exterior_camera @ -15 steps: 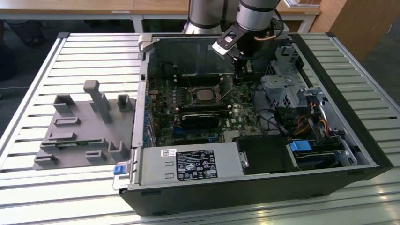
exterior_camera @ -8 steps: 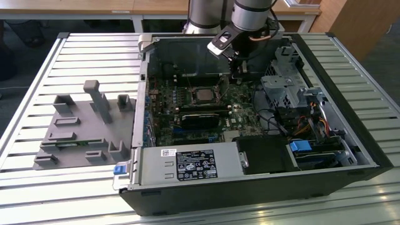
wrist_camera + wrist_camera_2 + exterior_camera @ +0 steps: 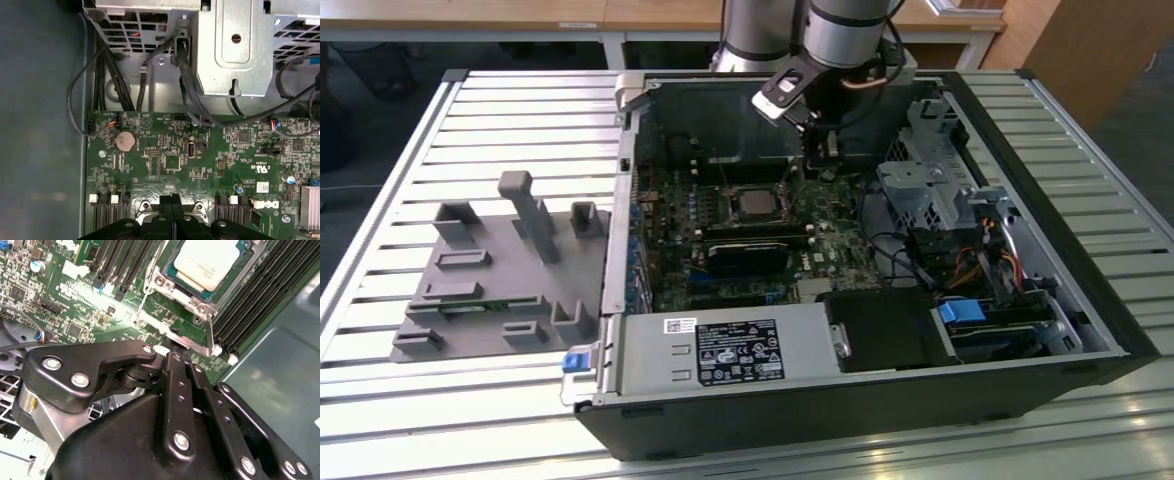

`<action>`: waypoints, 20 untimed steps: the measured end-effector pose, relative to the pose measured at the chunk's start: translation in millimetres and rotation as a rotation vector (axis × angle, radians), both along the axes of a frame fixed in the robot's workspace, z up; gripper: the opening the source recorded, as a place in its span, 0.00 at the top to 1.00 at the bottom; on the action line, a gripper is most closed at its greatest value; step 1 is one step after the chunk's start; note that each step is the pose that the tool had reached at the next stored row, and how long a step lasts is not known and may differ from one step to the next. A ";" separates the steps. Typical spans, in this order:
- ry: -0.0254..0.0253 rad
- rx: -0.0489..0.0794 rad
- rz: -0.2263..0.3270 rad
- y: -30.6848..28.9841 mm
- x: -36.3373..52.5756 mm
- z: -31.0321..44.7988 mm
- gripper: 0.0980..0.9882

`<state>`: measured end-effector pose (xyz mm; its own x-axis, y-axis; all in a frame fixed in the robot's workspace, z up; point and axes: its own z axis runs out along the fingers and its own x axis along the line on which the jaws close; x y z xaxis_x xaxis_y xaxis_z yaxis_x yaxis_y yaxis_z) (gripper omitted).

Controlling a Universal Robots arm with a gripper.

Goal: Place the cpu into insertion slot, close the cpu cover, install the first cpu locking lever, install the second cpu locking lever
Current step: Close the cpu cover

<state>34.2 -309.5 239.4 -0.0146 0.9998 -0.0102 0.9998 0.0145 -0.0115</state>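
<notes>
Gripper [image 3: 823, 160] sits at 1 o'clock of the cpu [image 3: 754, 203] in the exterior view. I read its fingers [image 3: 165, 202] as pressed together with nothing between them; the tips are half hidden.

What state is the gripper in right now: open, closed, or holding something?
Gripper: closed, with nothing visibly held, just above the cpu cover.

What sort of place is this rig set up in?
Probably a lab or workshop bench for computer assembly: an open desktop computer case lies on a slatted metal table, a grey holder block with slots sits beside it, and wooden desks stand behind.
</notes>
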 end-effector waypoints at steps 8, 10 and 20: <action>0.0000 0.000 0.000 0.0 -3.2 -6.5 0.99; 0.0000 0.000 0.001 0.0 -3.8 -8.2 0.99; 0.0000 0.000 0.001 0.0 -10.4 -13.0 0.99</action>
<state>23.8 -309.5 226.5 -0.0155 0.9998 -0.0102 0.9998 0.0154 -0.0115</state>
